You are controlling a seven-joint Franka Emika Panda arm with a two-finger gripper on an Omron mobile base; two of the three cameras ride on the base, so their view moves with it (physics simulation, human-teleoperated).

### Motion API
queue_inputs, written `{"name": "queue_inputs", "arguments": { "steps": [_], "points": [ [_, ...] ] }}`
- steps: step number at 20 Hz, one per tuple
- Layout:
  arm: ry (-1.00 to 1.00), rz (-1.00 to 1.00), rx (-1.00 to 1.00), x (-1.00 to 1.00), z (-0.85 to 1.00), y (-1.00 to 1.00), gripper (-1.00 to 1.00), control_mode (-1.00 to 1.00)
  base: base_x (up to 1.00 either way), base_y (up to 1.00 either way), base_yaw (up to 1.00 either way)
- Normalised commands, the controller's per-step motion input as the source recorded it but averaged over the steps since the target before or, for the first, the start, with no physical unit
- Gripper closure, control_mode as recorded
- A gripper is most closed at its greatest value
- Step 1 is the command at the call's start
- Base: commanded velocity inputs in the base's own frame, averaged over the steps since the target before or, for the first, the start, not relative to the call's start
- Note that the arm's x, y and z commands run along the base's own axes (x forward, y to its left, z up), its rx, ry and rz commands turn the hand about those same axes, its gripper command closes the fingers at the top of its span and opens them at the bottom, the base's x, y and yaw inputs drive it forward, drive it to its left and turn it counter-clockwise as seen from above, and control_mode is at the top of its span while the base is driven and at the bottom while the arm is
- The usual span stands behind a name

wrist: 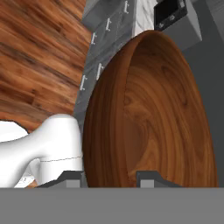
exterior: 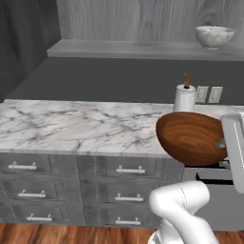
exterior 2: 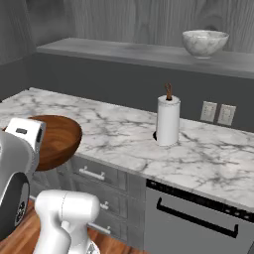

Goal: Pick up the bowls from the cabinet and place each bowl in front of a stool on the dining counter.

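My gripper is shut on the rim of the reddish-brown wooden bowl, one finger inside and one outside. The bowl hangs roughly upright in front of the narrow marble counter, level with its edge, and the gripper grips it from the right. From the other side the bowl hangs at the far left, with the gripper on its near rim. The marbled stone bowl stands upright on the grey cabinet shelf. The stool and dining counter are out of view.
A paper towel roll stands on the marble counter over grey drawers. Two wall outlets sit behind it. A dishwasher front is at the right, with wooden floor below.
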Motion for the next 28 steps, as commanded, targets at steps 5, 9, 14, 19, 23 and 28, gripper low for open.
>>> {"name": "queue_inputs", "arguments": {
  "steps": [5,9,14,19,23,28],
  "points": [
    [0.00,0.00,0.00,0.00,0.00,0.00,1.00,1.00,-0.38,0.07,0.82],
    [0.00,0.00,0.00,0.00,0.00,0.00,1.00,1.00,-0.36,0.00,0.92],
    [0.00,0.00,0.00,0.00,0.00,0.00,1.00,1.00,-0.03,0.16,0.96],
    [0.00,0.00,0.00,0.00,0.00,0.00,1.00,1.00,-0.01,0.11,0.96],
    [0.00,0.00,0.00,0.00,0.00,0.00,1.00,1.00,0.00,0.00,0.96],
    [0.00,0.00,0.00,0.00,0.00,0.00,1.00,1.00,0.00,-0.01,0.89]
  ]
}}
